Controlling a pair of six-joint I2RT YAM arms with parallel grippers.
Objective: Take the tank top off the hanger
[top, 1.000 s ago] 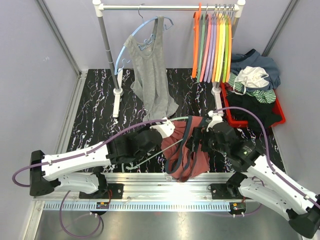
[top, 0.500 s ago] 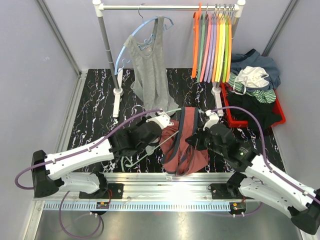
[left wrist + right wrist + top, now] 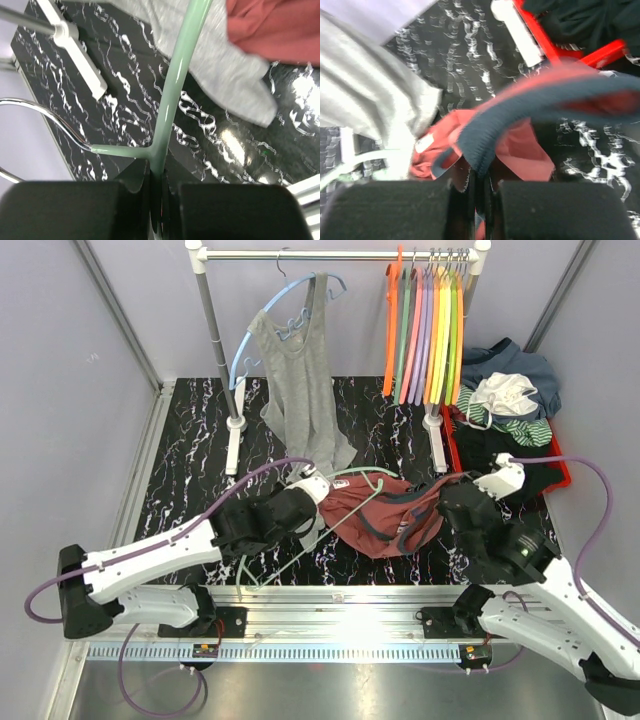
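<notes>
Tabletop (image 3: 190, 460): left tool (image 3: 156, 182) pinches hanger (image 3: 172, 95), right tool (image 3: 479, 187) tank top (image 3: 520, 145).

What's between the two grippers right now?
In the top view, the red tank top stretches between the left gripper and right gripper, with the mint-green hanger lying across it.

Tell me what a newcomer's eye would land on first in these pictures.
The red tank top stretched across the middle of the scene, the right gripper shut on its dark strap and the left gripper shut on the pale green hanger. Next, the row of bright hangers at the back right, with a red bin heaped with clothes just beside them.
</notes>
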